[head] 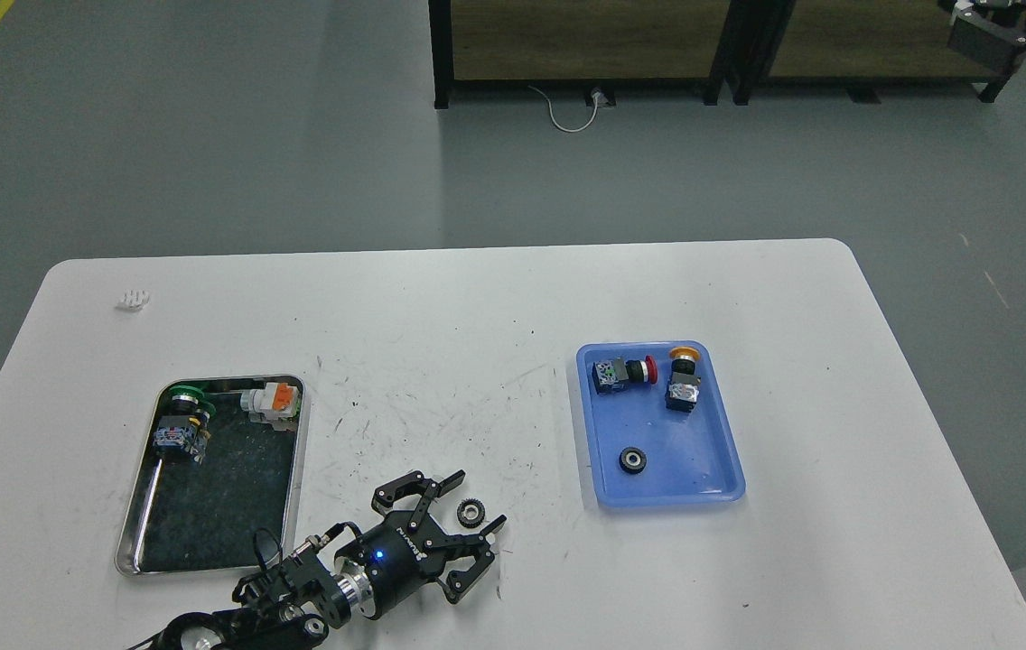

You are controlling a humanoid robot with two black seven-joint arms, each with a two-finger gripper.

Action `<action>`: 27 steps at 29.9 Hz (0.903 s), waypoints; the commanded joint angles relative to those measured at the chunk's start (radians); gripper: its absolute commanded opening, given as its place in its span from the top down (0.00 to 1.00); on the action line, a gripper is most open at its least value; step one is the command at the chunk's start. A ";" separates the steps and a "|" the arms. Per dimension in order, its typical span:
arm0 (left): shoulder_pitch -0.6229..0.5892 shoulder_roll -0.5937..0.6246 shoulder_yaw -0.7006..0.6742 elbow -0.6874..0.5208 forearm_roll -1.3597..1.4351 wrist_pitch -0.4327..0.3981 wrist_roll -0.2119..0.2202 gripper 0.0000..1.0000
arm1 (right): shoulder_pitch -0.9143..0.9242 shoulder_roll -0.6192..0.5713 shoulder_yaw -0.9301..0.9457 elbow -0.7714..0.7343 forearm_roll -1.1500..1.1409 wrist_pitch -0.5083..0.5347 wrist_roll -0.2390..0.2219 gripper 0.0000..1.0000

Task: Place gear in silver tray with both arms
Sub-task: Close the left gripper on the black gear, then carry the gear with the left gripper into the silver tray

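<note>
A small black toothed gear (471,513) lies flat on the white table (477,316), between the two trays. My left gripper (473,502) is open, its two fingers spread on either side of the gear, one finger (450,481) above it and one (488,533) below. The silver tray (295,506) sits to the left with a dark scratched bottom. It holds a green-capped push button (181,424) and an orange-and-white switch block (274,400) at its far end. A second black gear (631,459) lies in the blue tray (730,469). My right gripper is at the top right corner of the view, beyond the table.
The blue tray also holds a red-capped button (623,372) and a yellow-capped button (683,379). A small white part (132,298) lies at the table's far left. Dark shelving (712,45) stands on the floor beyond the table.
</note>
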 commanded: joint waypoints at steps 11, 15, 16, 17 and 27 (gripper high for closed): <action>0.017 0.001 0.016 -0.010 0.000 -0.001 0.000 0.44 | 0.001 0.001 0.000 0.000 0.000 0.000 -0.002 0.02; 0.029 0.001 0.016 -0.010 0.000 -0.001 0.000 0.41 | 0.003 0.001 0.000 -0.006 -0.001 0.000 -0.002 0.02; 0.029 0.001 0.016 -0.012 0.000 -0.001 0.000 0.41 | 0.003 0.001 0.000 -0.006 -0.001 0.000 -0.002 0.02; 0.029 0.001 0.016 -0.012 0.000 -0.001 0.000 0.41 | 0.003 0.001 0.000 -0.006 0.000 0.000 -0.002 0.02; 0.024 0.001 0.016 -0.010 0.000 0.005 0.000 0.59 | 0.006 0.001 0.000 -0.006 -0.001 0.000 -0.002 0.02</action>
